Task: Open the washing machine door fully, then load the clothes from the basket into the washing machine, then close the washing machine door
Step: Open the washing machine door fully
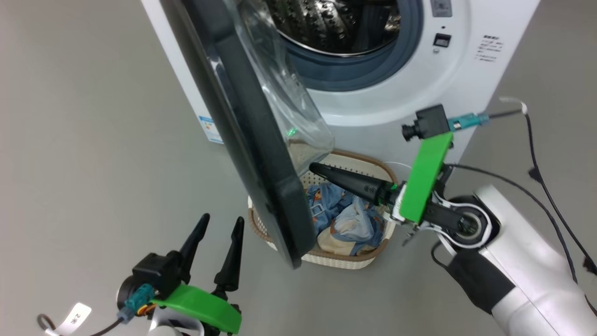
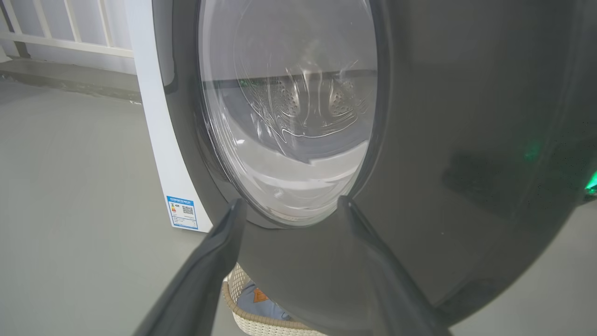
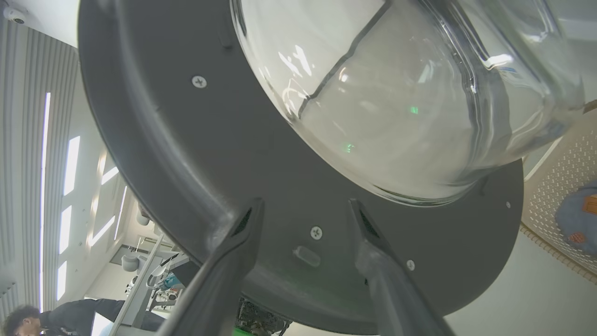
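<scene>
The washing machine point(image 1: 382, 93) stands at the top with its steel drum point(image 1: 336, 23) exposed. The washing machine door point(image 1: 261, 154) hangs partly swung out, edge-on to me, its glass bowl point(image 1: 289, 102) facing the machine. The basket point(image 1: 373, 163) sits on the floor below the door, holding blue and cream clothes point(image 1: 345, 214). My right gripper point(image 1: 317, 169) reaches left over the basket toward the door's inner side; in the right wrist view the right gripper point(image 3: 305, 205) is open close to the dark inner rim point(image 3: 186, 154). My left gripper point(image 1: 220, 224) is open on the door's outer side, facing the window point(image 2: 289, 116).
Grey floor lies left of the machine. A blue label point(image 1: 211, 129) marks its lower corner. Black cables point(image 1: 541, 186) trail beside my right arm. A person point(image 3: 18, 322) and some equipment point(image 3: 154, 280) appear past the door's edge in the right wrist view.
</scene>
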